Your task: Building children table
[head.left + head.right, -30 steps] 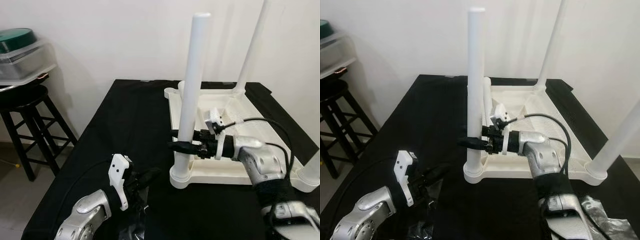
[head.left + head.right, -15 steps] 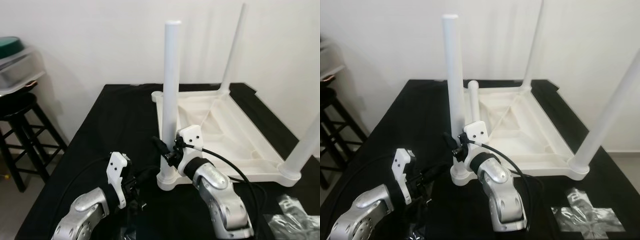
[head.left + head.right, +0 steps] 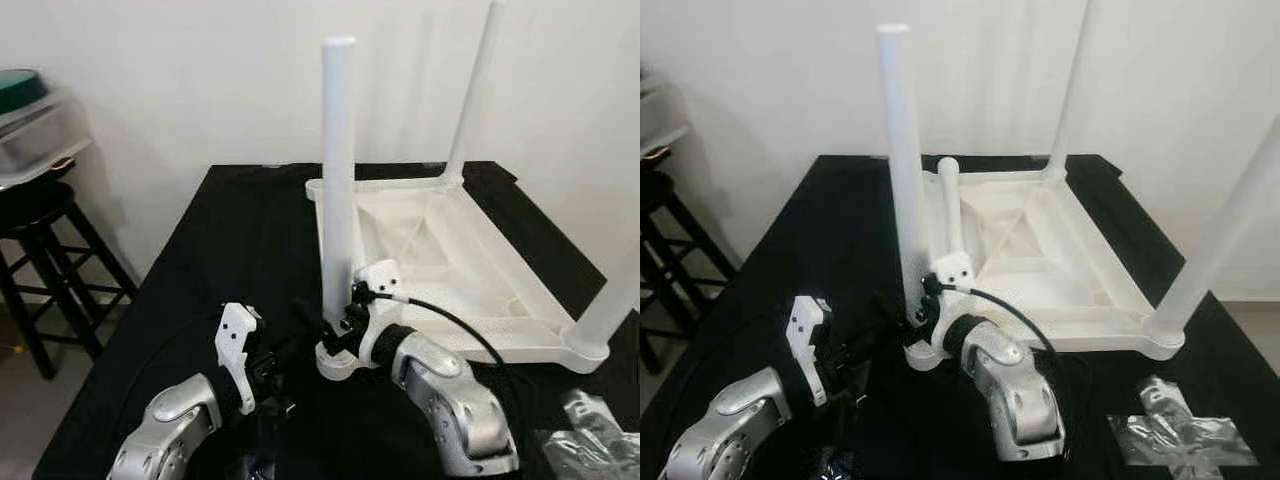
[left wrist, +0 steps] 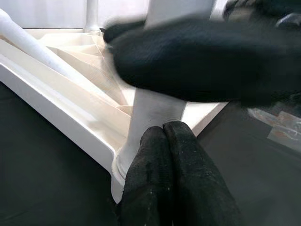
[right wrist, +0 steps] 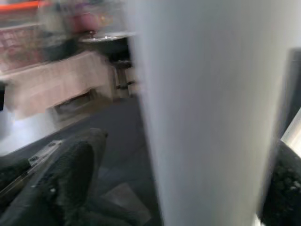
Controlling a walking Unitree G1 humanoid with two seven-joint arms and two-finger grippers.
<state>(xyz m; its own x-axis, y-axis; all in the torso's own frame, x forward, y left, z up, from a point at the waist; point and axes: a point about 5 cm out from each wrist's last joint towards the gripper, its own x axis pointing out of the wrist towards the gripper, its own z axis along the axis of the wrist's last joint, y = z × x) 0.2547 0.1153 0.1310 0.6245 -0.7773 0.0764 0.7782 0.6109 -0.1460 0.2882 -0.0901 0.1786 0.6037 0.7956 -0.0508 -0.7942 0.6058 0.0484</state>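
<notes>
A white children's table (image 3: 450,250) lies upside down on the black-covered tabletop (image 3: 230,250). Its legs stand upward. My right gripper (image 3: 336,335) straddles the near-left leg (image 3: 338,180) just above its socket. In the right wrist view the leg (image 5: 207,113) stands between the fingers (image 5: 70,181), with a gap on one side. My left gripper (image 3: 296,345) is shut and empty. Its fingertips (image 4: 164,132) are short of the base of that same leg (image 4: 150,113). The right gripper's finger (image 4: 202,56) crosses in front of the leg, blurred.
A black stool (image 3: 40,215) with a clear container with a green lid (image 3: 30,130) stands to the left of the tabletop. Crumpled clear plastic bags (image 3: 1185,435) lie at the near right. A white wall is close behind.
The camera has shifted. My right arm swung from the leg's right side to in front of it and lower. My left gripper barely moved.
</notes>
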